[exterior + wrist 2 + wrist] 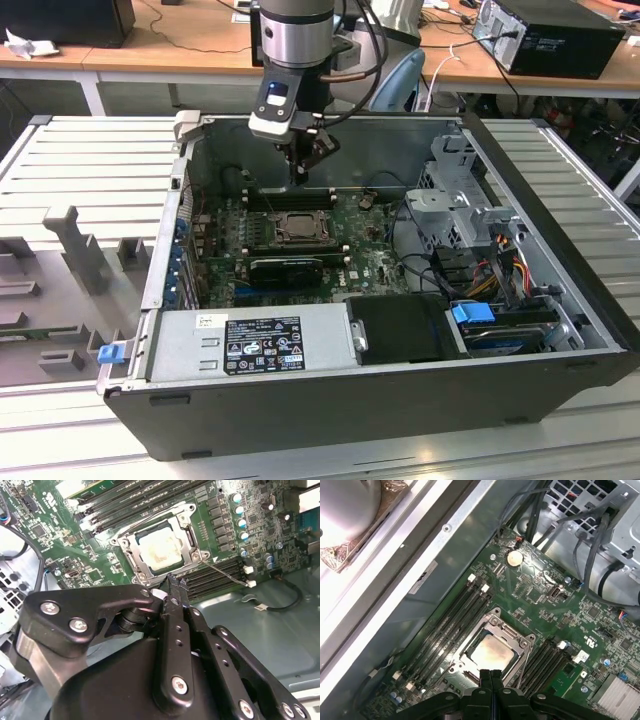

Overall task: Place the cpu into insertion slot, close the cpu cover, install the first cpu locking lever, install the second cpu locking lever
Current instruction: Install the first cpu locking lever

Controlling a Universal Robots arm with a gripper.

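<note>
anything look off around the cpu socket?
Two things, in the second wrist view. The cpu face is blotchy, with uneven pale smears. A thin wire lever angles away from the cpu cover and out over the memory slots, so it looks unlatched. Nothing looks broken or spilled.

The cpu [159, 550] sits in the insertion slot [192, 536] with the cpu cover [129, 547] flat around it. Memory slots [450, 625] flank both sides. The gripper [300, 180] hangs above the slot's edge. The power supply [255, 340] lies before the board [375, 255].
</note>
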